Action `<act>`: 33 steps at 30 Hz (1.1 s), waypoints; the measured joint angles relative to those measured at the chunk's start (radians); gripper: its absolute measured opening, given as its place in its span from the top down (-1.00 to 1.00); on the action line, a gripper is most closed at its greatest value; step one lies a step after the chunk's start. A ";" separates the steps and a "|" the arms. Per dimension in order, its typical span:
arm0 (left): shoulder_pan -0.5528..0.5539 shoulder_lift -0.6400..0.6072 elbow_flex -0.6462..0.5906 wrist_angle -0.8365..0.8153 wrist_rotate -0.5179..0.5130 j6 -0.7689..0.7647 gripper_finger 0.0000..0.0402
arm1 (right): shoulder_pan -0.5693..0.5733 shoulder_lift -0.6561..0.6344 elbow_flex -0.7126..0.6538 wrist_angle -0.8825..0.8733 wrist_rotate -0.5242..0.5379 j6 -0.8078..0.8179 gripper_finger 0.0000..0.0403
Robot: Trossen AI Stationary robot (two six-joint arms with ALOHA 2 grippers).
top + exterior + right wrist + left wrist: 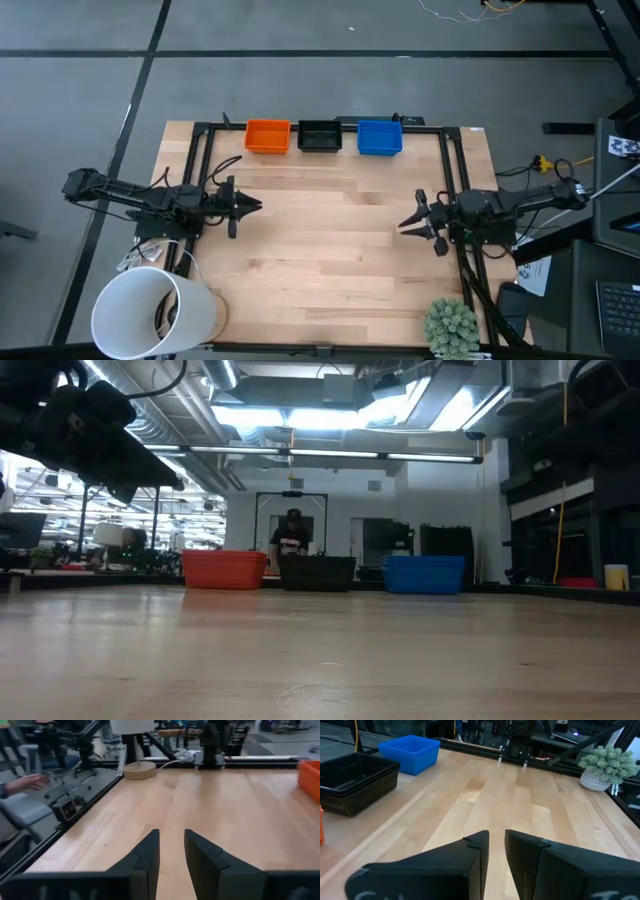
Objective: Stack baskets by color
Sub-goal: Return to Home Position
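Three stacks of baskets stand side by side at the table's far edge, each resting on its base: orange (pixel 267 136), black (pixel 320 136) and blue (pixel 380 137). The low view shows the same row, orange (pixel 224 569), black (pixel 318 573), blue (pixel 424 574). My left gripper (pixel 250 206) hovers at the table's left side, pointing right. Its fingers (pixel 496 836) stand a little apart with nothing between them. My right gripper (pixel 405 224) hovers at the right side, pointing left, its fingers (pixel 171 834) likewise a little apart around nothing.
A large white cylinder (pixel 150 310) stands at the near left corner and a small green plant (pixel 452 325) at the near right. A black frame rail (pixel 300 124) borders the table. A person's hand (pixel 25 782) shows beyond the table's edge.
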 joint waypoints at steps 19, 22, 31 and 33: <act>0.000 0.000 0.000 0.000 0.000 0.000 0.73 | 0.000 -0.227 -0.016 -0.025 0.083 -0.147 0.55; 0.000 0.000 0.000 0.000 0.000 0.000 0.73 | 0.000 -0.227 -0.017 -0.026 0.082 -0.133 0.55; 0.000 0.000 0.000 0.000 0.000 0.000 0.73 | 0.000 -0.227 -0.018 -0.015 0.063 -0.187 0.55; 0.000 0.000 0.000 0.000 0.000 0.000 0.73 | 0.000 -0.226 -0.018 -0.017 0.063 -0.158 0.55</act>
